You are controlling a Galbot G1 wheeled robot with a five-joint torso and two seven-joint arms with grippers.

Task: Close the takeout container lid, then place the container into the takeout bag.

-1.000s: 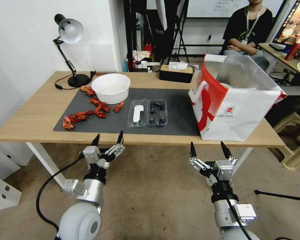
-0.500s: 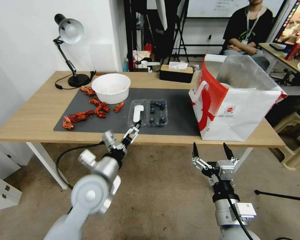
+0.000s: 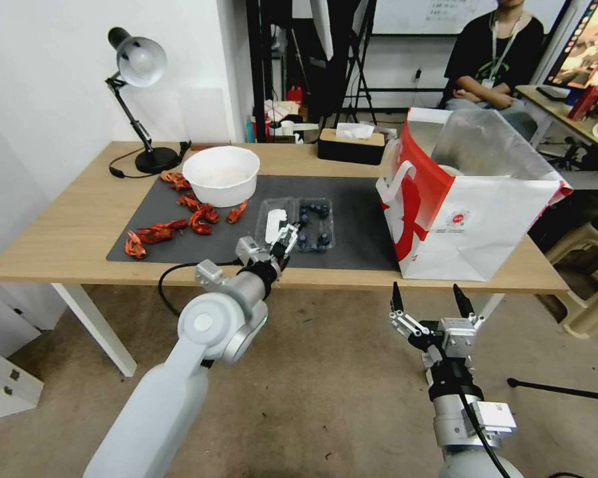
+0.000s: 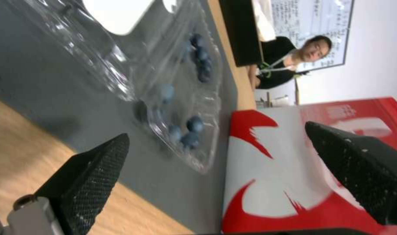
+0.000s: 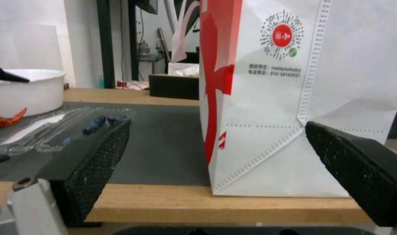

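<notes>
Jaws of left gripper [image 3: 287, 234] seemingly hide only near corner of lid [image 3: 272, 222].

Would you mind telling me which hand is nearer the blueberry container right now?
Left. The left hand, open, hovers at the near edge of the container, by its hinge. The right hand, open too, is held just off the table edge in front of the bag.

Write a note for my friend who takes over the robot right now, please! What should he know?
Left tool: open, empty, over the near edge of the takeout container.
Right tool: open, empty, held just off the table edge in front of the takeout bag.
The container lies flat open on the dark mat, its lid beside the berry half. The bag stands open to its right.
Done: nothing.
Left: close the lid, put the container in the bag.
</notes>
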